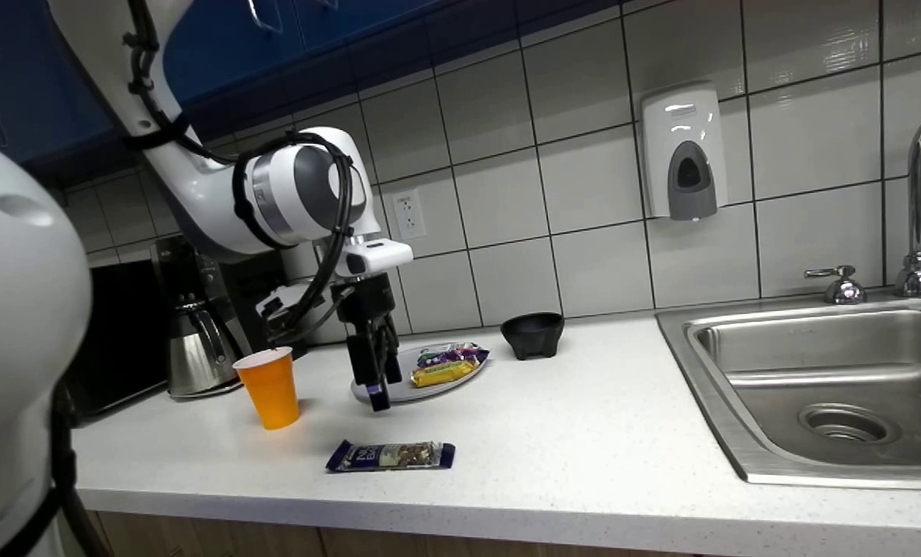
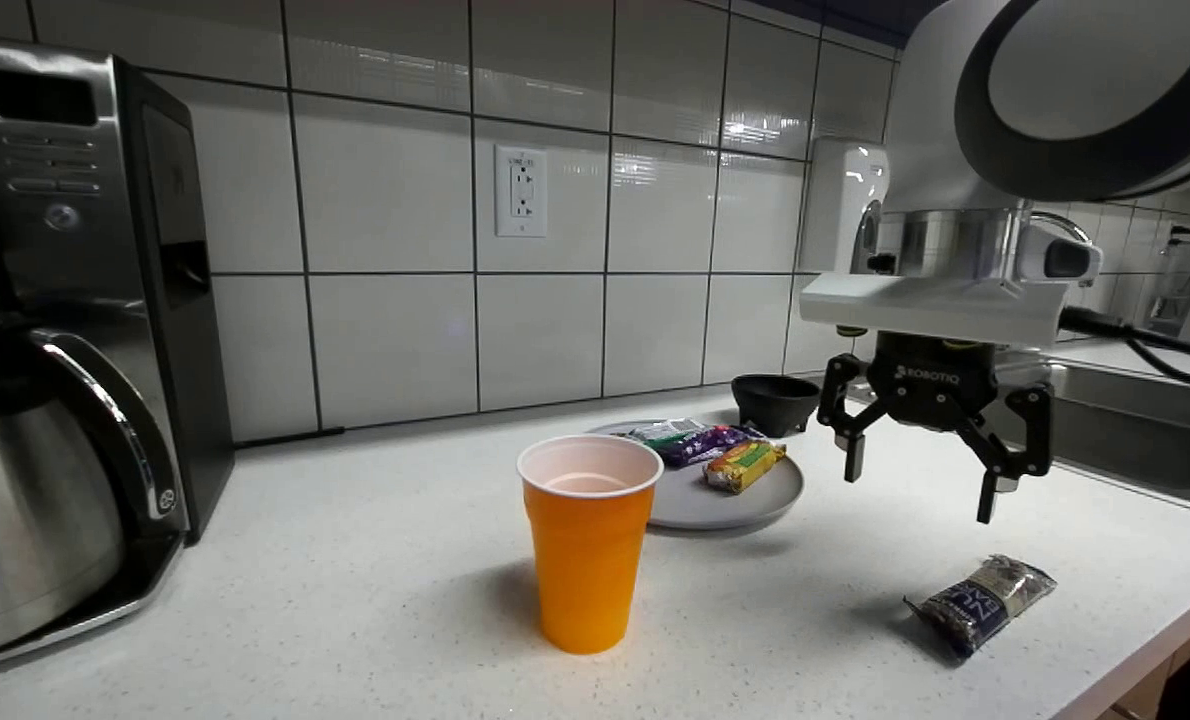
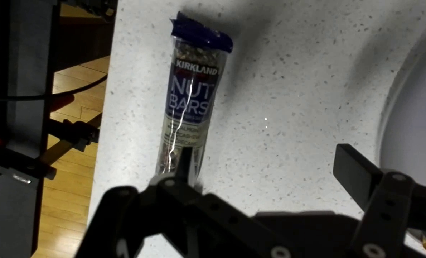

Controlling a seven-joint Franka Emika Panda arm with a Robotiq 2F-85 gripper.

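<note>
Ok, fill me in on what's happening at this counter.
A robot arm has its gripper open and empty above the counter, near a nut bar. The bar lies near the counter's front edge, and nothing grips it. Further back, wrapped snacks sit on a plate, with a cup upright nearby.

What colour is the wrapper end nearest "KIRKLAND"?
Dark blue; the wrist view shows that wrapper end best.

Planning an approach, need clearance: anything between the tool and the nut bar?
Nothing visible. The tool, jaws apart, hangs above the counter, with only air down to the nut bar lying on it. The orange cup and gray plate are both outside that gap.
</note>
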